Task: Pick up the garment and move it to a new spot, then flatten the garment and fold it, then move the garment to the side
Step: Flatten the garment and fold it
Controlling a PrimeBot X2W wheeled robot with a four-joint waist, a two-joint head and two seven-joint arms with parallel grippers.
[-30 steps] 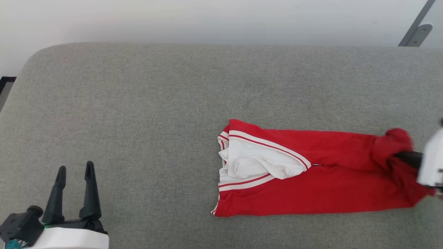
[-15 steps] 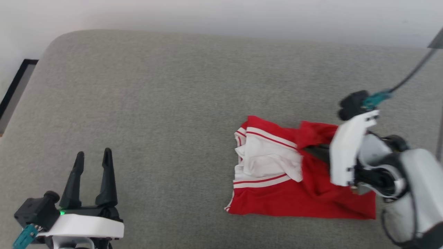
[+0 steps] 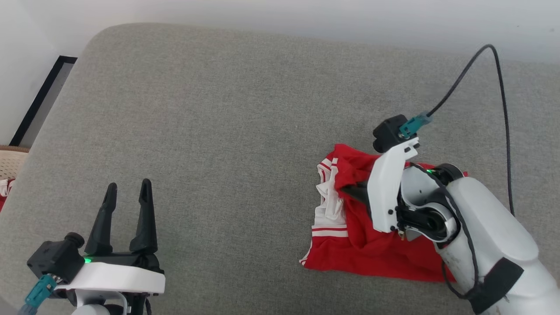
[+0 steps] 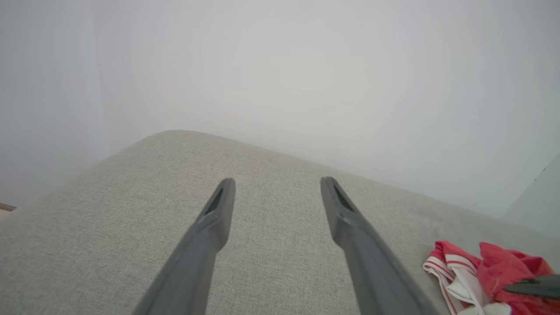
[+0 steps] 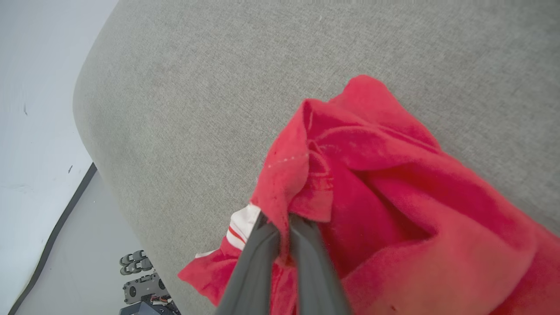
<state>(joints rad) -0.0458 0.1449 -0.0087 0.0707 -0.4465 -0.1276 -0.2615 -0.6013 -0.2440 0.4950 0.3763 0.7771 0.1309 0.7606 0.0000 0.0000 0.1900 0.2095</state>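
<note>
Left gripper (image 3: 128,183), fingers spread apart, hovers over the near left corner of a grey cushion (image 3: 218,109). Toward its right edge lies the garment (image 3: 372,249), bunched red fabric with white, stripe-banded sleeves. The right gripper (image 5: 280,225) pinches a raised red fold.

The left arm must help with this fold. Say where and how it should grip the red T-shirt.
Probably best: the near-left corner of the T-shirt, lying flat and free on the grey cushion. Come low from the robot's left, where the left gripper hovers, jaws open. Stay off the folded-over red edge: the right gripper is shut on it.
</note>
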